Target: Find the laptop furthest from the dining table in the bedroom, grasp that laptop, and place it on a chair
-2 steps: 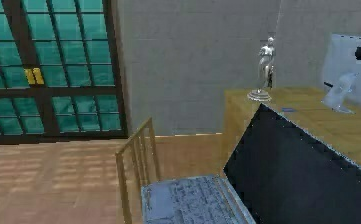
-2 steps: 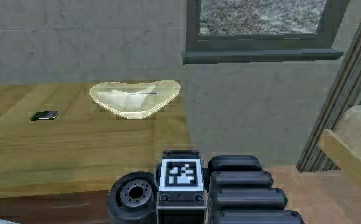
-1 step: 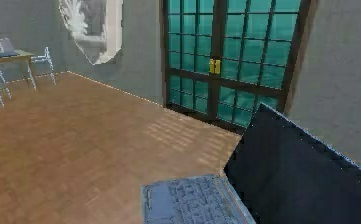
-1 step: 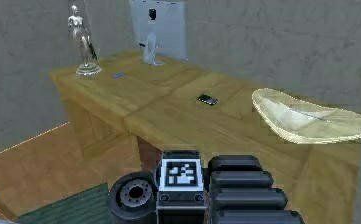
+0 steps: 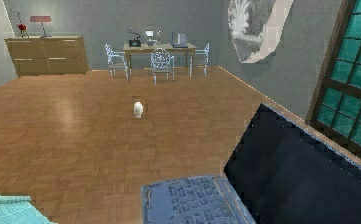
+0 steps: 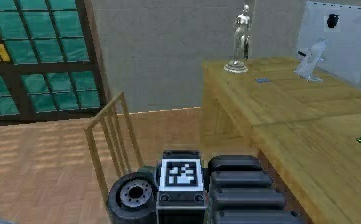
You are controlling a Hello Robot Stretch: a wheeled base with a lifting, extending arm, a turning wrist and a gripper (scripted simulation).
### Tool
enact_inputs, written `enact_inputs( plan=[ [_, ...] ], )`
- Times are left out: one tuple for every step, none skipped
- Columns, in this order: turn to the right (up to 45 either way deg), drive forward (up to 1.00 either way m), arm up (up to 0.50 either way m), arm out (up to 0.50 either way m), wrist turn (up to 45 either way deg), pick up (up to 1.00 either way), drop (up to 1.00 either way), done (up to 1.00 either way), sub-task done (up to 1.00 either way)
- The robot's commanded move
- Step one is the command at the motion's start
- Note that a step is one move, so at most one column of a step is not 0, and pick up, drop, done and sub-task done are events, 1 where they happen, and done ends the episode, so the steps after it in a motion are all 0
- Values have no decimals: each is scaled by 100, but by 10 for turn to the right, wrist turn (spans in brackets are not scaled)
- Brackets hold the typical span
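"Starting big: what's cut off?"

"Over the glossy wood-plank floor (image 5: 78, 140), the laptop (image 5: 288, 170) sits at the forward view's bottom right, dark screen raised, bluish keyboard low. Both run off the frame; what carries it I can't tell."

"And the desk (image 6: 288, 110)?"

"Pale grainy wood, cropped by the arm side view's right edge. A white panel (image 6: 333, 35) on a stand is cropped on it too, near a slim silver statuette (image 6: 243, 40)."

"The pincer (image 6: 131, 197)?"

"A dark round body at the bottom edge, left of a white marked square (image 6: 183, 175) on the ribbed black arm (image 6: 238, 190). I can't make out its far end, nor whether it holds anything. A slatted wooden frame (image 6: 113, 140) stands just beyond it."

"Farther off?"

"The dining table (image 5: 158, 50) with pale wire chairs (image 5: 162, 65) by the far wall, a wooden dresser (image 5: 48, 55), a small white thing (image 5: 138, 109) on the floor."
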Motion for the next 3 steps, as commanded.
enact_inputs(
  plan=[
    [0, 0, 0, 38, 0, 0, 0, 0, 0],
    [0, 0, 0, 0, 450, 0, 0, 0, 0],
    [0, 0, 0, 0, 450, 0, 0, 0, 0]
  ],
)
